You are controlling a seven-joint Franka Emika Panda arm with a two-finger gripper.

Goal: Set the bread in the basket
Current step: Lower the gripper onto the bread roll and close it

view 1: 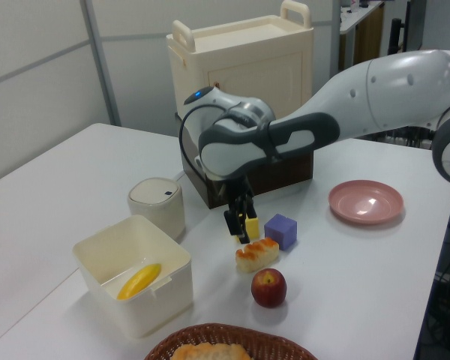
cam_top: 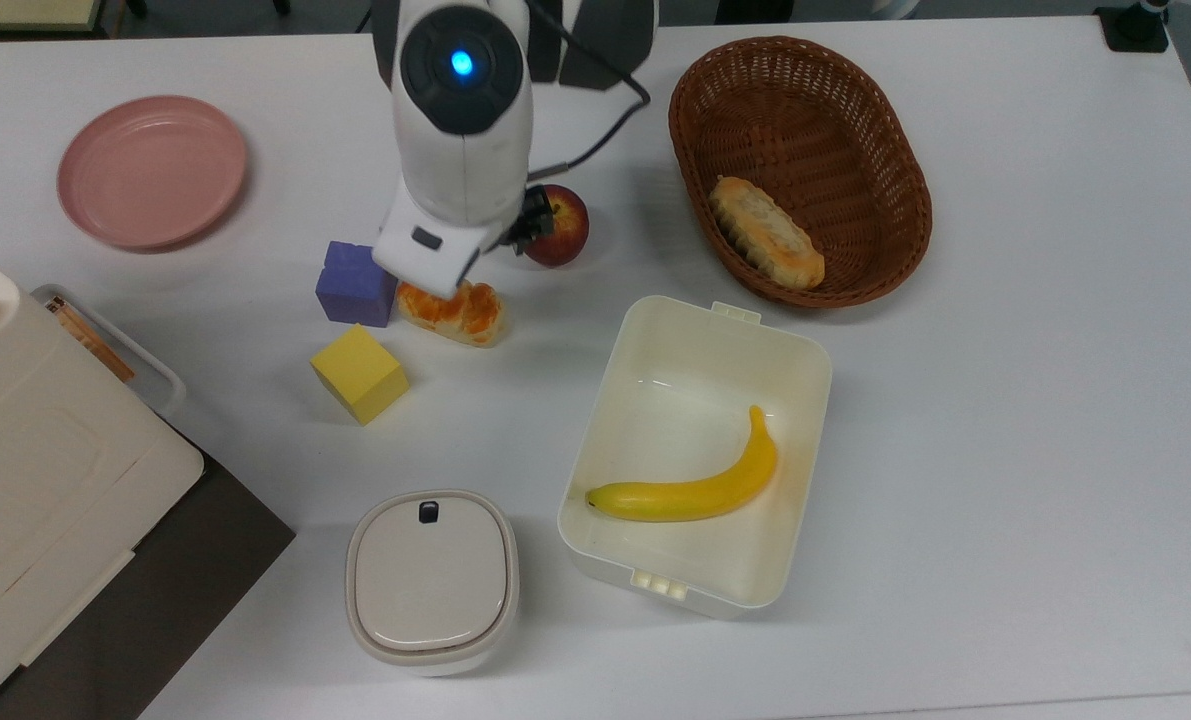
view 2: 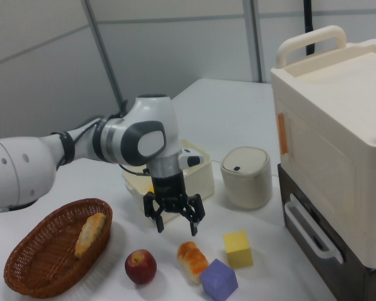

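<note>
Left of centre in the top view, the short glossy orange-golden bread roll lies ungrasped on the white desk, the open end effector just above it, well apart from the dark woven wicker basket; everything remains.

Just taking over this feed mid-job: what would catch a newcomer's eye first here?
The white arm, with its open gripper hanging just above the orange-topped bread, which lies on the table beside a purple block. Then the wicker basket at the top view's upper right, already holding a longer pale bread, and the cream box below it holding a banana.
</note>
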